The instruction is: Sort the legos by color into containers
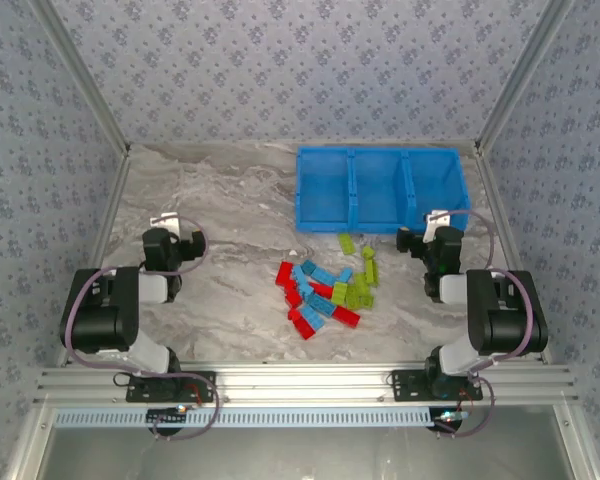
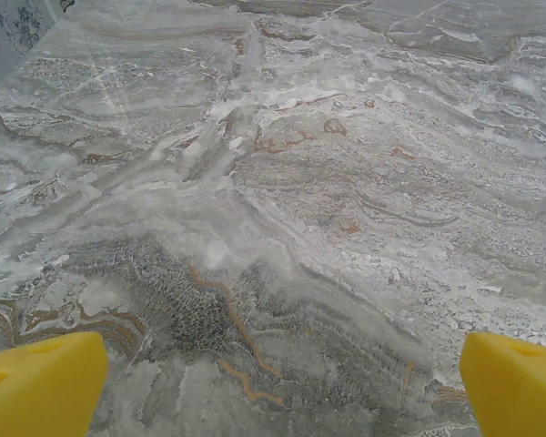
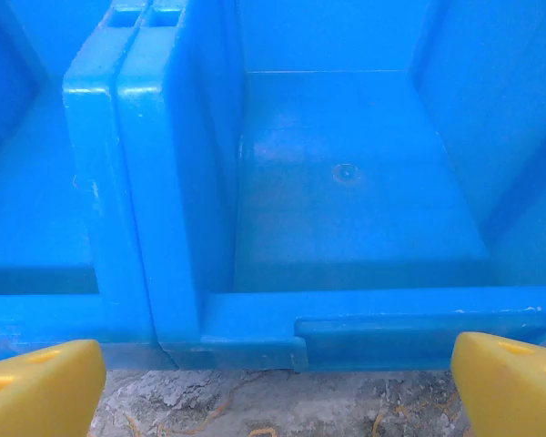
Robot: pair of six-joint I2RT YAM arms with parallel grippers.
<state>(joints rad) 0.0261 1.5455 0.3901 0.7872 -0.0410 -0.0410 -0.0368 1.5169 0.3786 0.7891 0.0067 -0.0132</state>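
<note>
A heap of red, light blue and lime green legos (image 1: 325, 287) lies on the marble table between the two arms. Behind it stands the blue bin (image 1: 381, 187), its three compartments bare. My right gripper (image 1: 435, 238) sits just in front of the bin's right compartment (image 3: 346, 173), open, with nothing between its yellow fingertips (image 3: 41, 387). A blue divider (image 3: 146, 182) rises to the left in that view. At the table's left my left gripper (image 1: 172, 240) is open over bare marble, its yellow fingertips (image 2: 41, 387) wide apart.
Patterned walls and metal posts close in the table on three sides. An aluminium rail (image 1: 300, 385) carries the arm bases at the near edge. A single green lego (image 1: 347, 243) and another (image 1: 368, 262) lie between the heap and the bin.
</note>
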